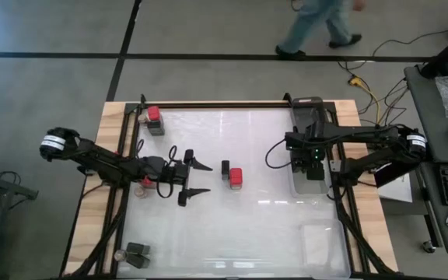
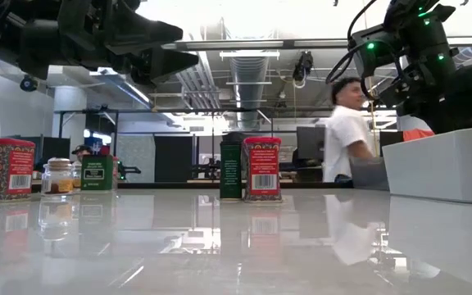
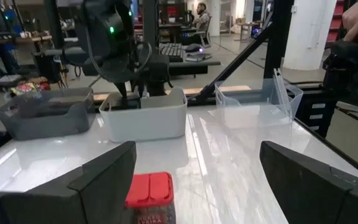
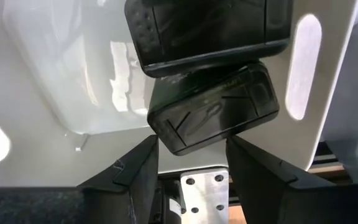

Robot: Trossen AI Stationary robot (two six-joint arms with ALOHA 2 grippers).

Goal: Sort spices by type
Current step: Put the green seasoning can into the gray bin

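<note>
Left claw [image 1: 196, 179] hovers over the middle-left of the white bench [image 1: 239, 233], fingers wide apart, holding nothing, pointing right toward the red tin [image 1: 236, 177]. That tin stands upright at bench centre, long axis vertical, with a dark green tin [image 1: 225, 169] touching or just beside it on its far-left side; in the low view both show their labels to the camera.

Right claw [image 1: 308, 155] hangs over the white bin [image 1: 311, 183] at the right side, pointing down. Its fingers [image 4: 135, 171] sit on either side of a black block [image 4: 213, 115] lying in the bin, long axis across the gap; cannot tell if they are actually pinching it. The block's far end is covered by another dark block [image 4: 207, 31], cut off by the frame edge.

Far-left corner: another red tin [image 1: 154, 115] with a dark one against it. A small round jar [image 1: 147, 183] stands just on the near side of the left arm. Near-left corner: a dark block [image 1: 138, 253] with a tiny jar [image 1: 120, 254] beside it, too small to read. A clear tray [image 1: 317, 243] near-right is barely visible.
</note>
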